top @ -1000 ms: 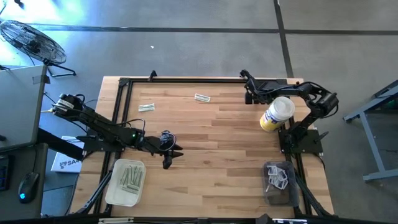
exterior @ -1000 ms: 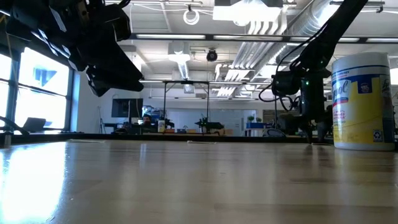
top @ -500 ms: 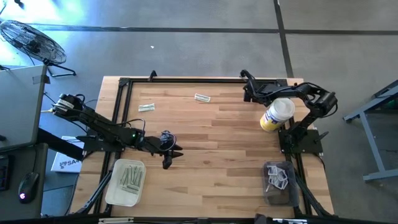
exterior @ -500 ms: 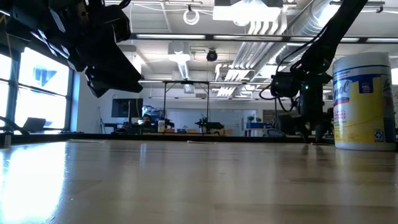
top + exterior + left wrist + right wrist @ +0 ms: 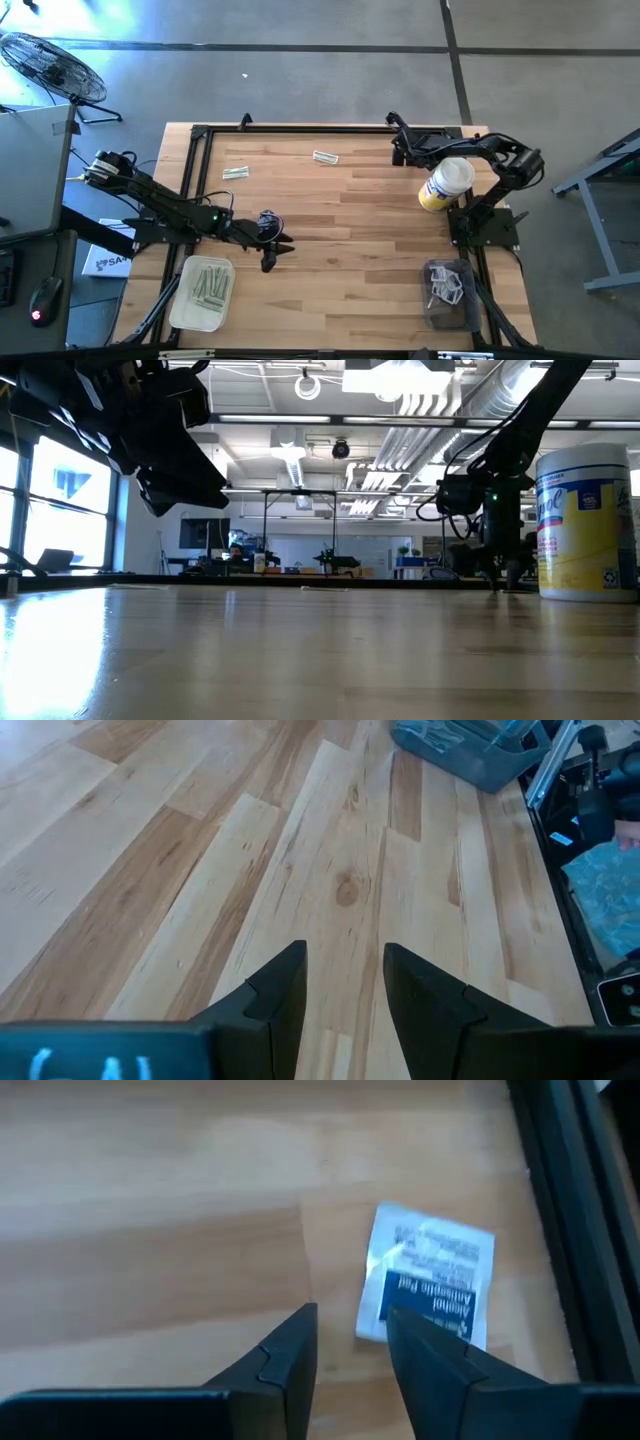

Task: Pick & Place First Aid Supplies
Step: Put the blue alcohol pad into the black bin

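Observation:
Two pale narrow strips lie flat on the far part of the table, one (image 5: 235, 172) left of the other (image 5: 325, 157). A white square packet with a dark blue mark (image 5: 428, 1285) lies flat under my right gripper (image 5: 350, 1335), which is open and points down at the far edge (image 5: 398, 152). In the high view the gripper hides that packet. More strips lie in the pale tray (image 5: 202, 290), and white squares in the grey tray (image 5: 450, 288). My left gripper (image 5: 280, 252) is open above bare wood (image 5: 345, 970), beside the pale tray.
A large yellow bottle with a white cap (image 5: 445, 183) stands close to my right arm, also at the right of the low view (image 5: 585, 525). A black frame rail (image 5: 565, 1200) runs just beside the square packet. Bare wood fills the table's middle.

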`<state>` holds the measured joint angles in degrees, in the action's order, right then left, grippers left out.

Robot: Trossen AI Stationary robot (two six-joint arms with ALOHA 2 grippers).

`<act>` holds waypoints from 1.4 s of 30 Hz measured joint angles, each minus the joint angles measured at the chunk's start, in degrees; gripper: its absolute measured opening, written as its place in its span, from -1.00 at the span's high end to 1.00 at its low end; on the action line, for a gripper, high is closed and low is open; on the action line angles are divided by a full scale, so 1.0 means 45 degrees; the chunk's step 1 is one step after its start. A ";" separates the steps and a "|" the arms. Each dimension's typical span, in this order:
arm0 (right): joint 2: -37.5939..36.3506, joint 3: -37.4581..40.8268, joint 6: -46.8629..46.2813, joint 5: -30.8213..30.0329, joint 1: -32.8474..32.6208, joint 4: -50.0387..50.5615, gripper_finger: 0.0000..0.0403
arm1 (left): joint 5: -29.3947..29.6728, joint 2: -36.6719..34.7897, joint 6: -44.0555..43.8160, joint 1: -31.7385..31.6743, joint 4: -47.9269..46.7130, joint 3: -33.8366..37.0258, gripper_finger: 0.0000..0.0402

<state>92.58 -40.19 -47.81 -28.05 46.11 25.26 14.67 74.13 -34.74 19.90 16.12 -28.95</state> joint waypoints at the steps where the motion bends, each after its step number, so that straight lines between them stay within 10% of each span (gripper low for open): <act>1: -0.0055 -0.0004 0.0088 0.0188 -0.0001 0.0086 0.42 | -0.0055 -0.0004 0.0000 0.0000 0.0001 0.0000 0.34; 11: -0.0504 0.0030 0.0394 0.1497 -0.0007 -0.0129 0.46 | -0.0415 -0.0005 -0.0010 0.0001 0.0006 0.0000 0.34; 26: -0.1024 0.1126 -0.1101 -0.1087 0.0384 -0.1564 0.47 | -0.0367 -0.0005 0.0058 0.0002 0.0001 0.0000 0.34; 42: -0.1027 0.1065 -0.0511 -0.0211 0.0398 -0.1182 0.59 | -0.0367 -0.0005 0.0007 0.0002 0.0038 0.0000 0.34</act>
<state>87.96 -35.40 -50.11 -29.00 47.90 19.94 13.02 74.11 -34.71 19.91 16.29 -28.95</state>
